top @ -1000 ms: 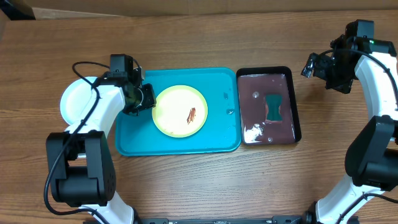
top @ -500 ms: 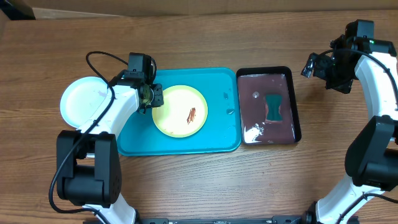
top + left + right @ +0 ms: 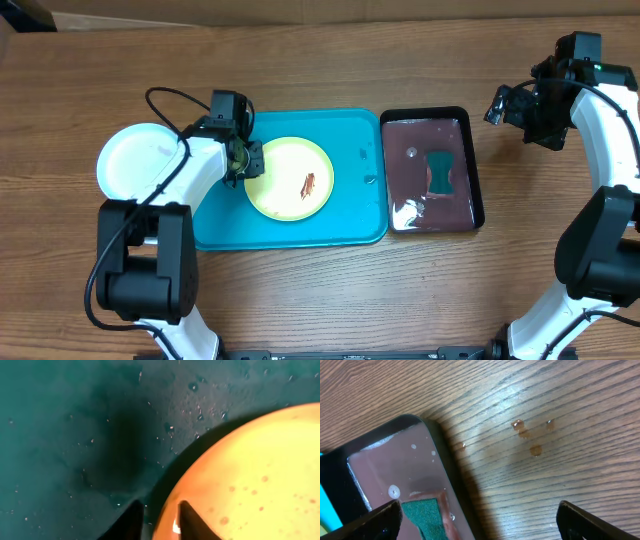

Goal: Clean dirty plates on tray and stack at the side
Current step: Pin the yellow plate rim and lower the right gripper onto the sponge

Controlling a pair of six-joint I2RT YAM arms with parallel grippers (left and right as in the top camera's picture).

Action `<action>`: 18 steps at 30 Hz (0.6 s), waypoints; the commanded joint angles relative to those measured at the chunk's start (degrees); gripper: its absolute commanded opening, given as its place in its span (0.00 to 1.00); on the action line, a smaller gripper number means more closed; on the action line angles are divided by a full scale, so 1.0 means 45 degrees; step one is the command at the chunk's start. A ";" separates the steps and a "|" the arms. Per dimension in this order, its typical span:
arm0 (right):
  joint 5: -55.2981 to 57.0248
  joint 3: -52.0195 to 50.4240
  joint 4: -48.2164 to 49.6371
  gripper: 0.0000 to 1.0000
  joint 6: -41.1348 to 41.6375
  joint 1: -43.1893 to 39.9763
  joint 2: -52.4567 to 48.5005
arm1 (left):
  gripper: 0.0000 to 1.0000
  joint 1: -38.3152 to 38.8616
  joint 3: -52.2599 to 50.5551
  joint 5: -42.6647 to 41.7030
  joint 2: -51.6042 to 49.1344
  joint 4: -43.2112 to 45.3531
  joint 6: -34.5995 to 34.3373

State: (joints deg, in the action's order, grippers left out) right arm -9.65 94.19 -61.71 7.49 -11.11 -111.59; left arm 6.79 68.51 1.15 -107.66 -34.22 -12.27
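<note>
**A:** The left gripper (image 3: 248,160) is now at the left rim of the round yellow-green plastic plate (image 3: 285,165), centre-left in the overhead frame. A second back, the overhead has it further left, clear of that rim. Half a second back it is almost where it is now. The approach looks all but finished.

**B:** Claw state?

**A:** In the left wrist view, two dark fingertips (image 3: 131,519) show at the bottom edge, apart. One is over the large turquoise-blue rectangular plastic tray (image 3: 350,225), the other over the plate's inner face. The rim runs up between them with a dark gap beside it. They are astride it and not pinching.

**B:** Anything else different?

**A:** The left arm's swing uncovers more of the round white plastic plate (image 3: 130,165), which lies on the wooden table (image 3: 300,290) at far left, off the tray. Whether anything lies under it cannot be told. The yellow-green plate has not shifted. The reddish-brown smear (image 3: 309,185) is on it, right of centre.

**B:** Right side?

**A:** The right gripper (image 3: 477,522) is at upper right, the same in all three overhead frames. Its fingers are spread wide and hold nothing. It sits over bare wood by a corner of the narrow black plastic tray (image 3: 475,170). The green sponge (image 3: 440,172) lies in the liquid there, untouched.

**B:** What does that mean for the job?

**A:** As a judgement, the left arm is setting up to pin or lift this plate. It is still dirty, so wiping comes before stacking beside the white one.
</note>
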 commanded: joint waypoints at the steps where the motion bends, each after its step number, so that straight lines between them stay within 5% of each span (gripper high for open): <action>1: 0.0044 0.0117 0.0029 1.00 0.0039 -0.0024 0.0199 | 0.19 0.0073 -0.0107 -0.0049 -0.0219 -0.0024 0.0253; 6: 0.0044 0.0117 0.0029 1.00 0.0039 -0.0024 0.0199 | 0.04 0.0083 -0.0112 -0.0578 -0.0219 -0.0597 0.0248; 18: 0.0039 0.0117 0.0243 1.00 0.0044 -0.0024 0.0199 | 0.04 0.0073 -0.0112 -0.0593 -0.0219 -0.2011 -0.1049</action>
State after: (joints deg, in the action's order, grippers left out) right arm -9.63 94.19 -61.69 7.46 -11.11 -111.59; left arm 6.79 68.79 -1.52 -108.01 -42.19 -14.87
